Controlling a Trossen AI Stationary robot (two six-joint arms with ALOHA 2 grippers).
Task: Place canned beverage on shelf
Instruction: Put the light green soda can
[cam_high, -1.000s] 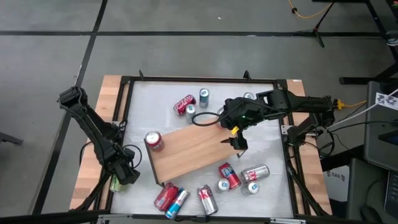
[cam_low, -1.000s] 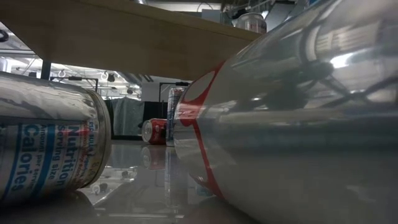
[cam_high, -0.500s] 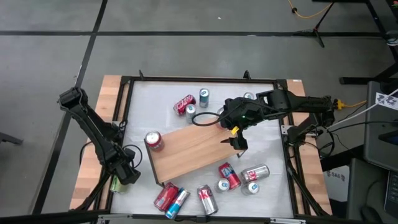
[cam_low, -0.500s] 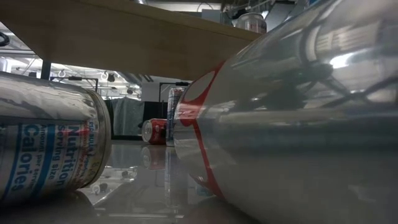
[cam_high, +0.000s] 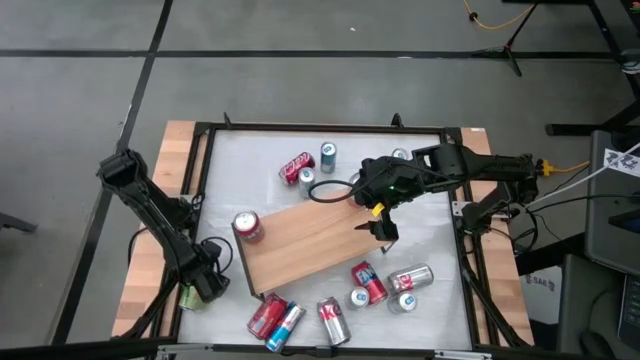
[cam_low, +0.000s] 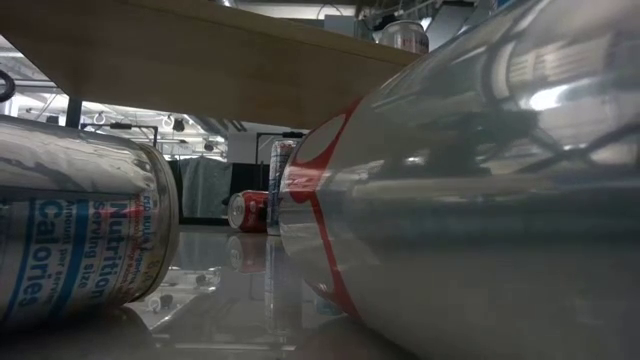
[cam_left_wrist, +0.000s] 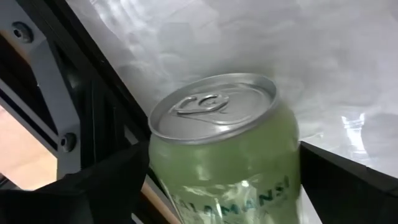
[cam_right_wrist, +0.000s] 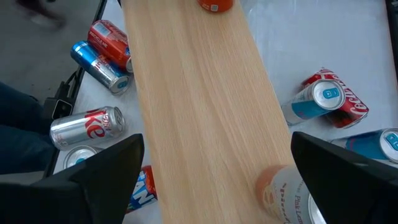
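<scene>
Fingers of the left gripper (cam_left_wrist: 217, 186) stand on either side of a pale green aluminium can (cam_left_wrist: 224, 149), wide open and not yet closed on it; this is at the counter's left edge, near its front left corner, and I judge the can not yet gripped.

Largest first: the white counter with the black rim (cam_high: 420, 200) carries the shelf, a flat light-brown wooden board on a thin black frame (cam_high: 310, 240), lying slantwise across the middle. One red can (cam_high: 247, 226) stands at the shelf's left end, and the right wrist view shows a pale orange can (cam_right_wrist: 283, 186) at its other end, so two appear placed. Most of the board is bare.

Fingers of the right gripper (cam_high: 384, 228) hang spread wide and empty over the shelf's right end.

Left to do: the green can, plus many loose cans, among them a red lying can (cam_high: 296, 167) near the back edge and a silver lying can (cam_high: 410, 277) near the front right corner.
</scene>
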